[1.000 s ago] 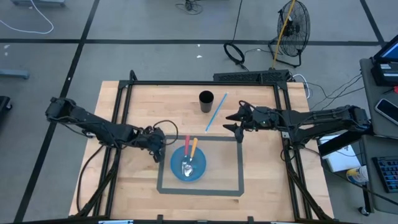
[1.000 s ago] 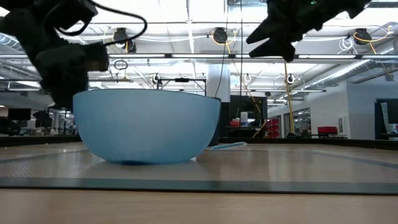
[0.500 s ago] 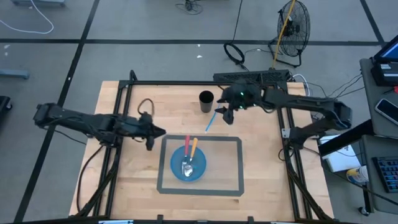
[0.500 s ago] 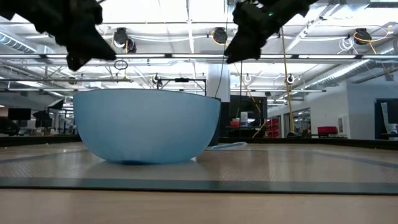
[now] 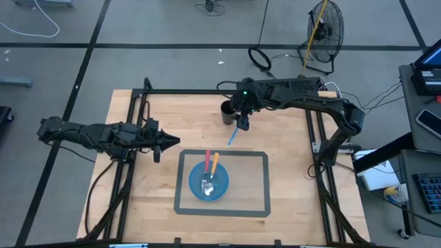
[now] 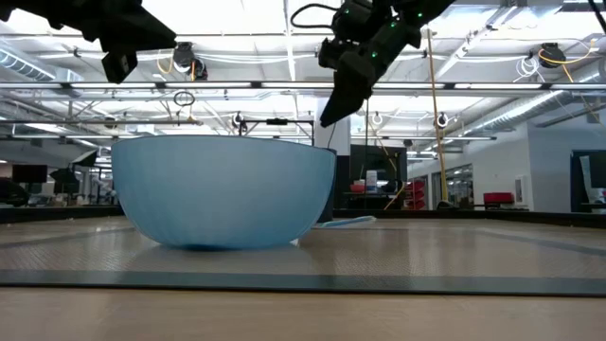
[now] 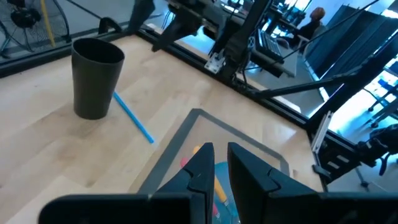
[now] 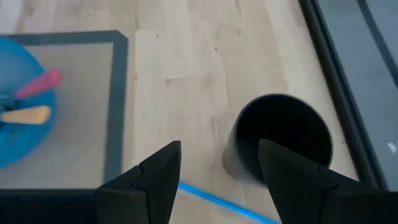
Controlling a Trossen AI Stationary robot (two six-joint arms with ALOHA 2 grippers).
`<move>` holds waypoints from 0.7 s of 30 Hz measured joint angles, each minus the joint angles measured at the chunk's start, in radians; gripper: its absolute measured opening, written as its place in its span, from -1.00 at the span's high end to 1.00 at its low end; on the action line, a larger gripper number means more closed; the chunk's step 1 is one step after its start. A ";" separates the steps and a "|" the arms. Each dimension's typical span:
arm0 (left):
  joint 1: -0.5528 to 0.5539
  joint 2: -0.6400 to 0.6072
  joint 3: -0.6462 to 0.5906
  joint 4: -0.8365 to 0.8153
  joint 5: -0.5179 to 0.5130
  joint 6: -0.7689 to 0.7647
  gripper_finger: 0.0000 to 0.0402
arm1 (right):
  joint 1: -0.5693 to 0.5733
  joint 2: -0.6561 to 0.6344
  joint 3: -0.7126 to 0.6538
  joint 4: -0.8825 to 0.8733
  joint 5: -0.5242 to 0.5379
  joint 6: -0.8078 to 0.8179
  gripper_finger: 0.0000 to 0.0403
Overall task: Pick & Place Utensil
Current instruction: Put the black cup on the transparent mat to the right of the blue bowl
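The right tool (image 5: 242,118), fingers spread and empty, has swung in over the blue straw (image 5: 235,131) lying beside the black cup (image 5: 227,111), apparently lining up a pick; the left tool (image 5: 164,142), nearly pressed together, has drawn back from the bowl (image 5: 209,182) on the bench (image 5: 289,186).

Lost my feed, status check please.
Right gripper open above the blue utensil beside the black cup. Left gripper nearly closed, empty, left of the bowl. Nothing blocking.
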 joint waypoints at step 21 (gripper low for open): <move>0.000 0.000 0.000 -0.003 -0.034 -0.003 0.76 | -0.024 0.127 0.022 0.014 0.018 -0.098 -0.04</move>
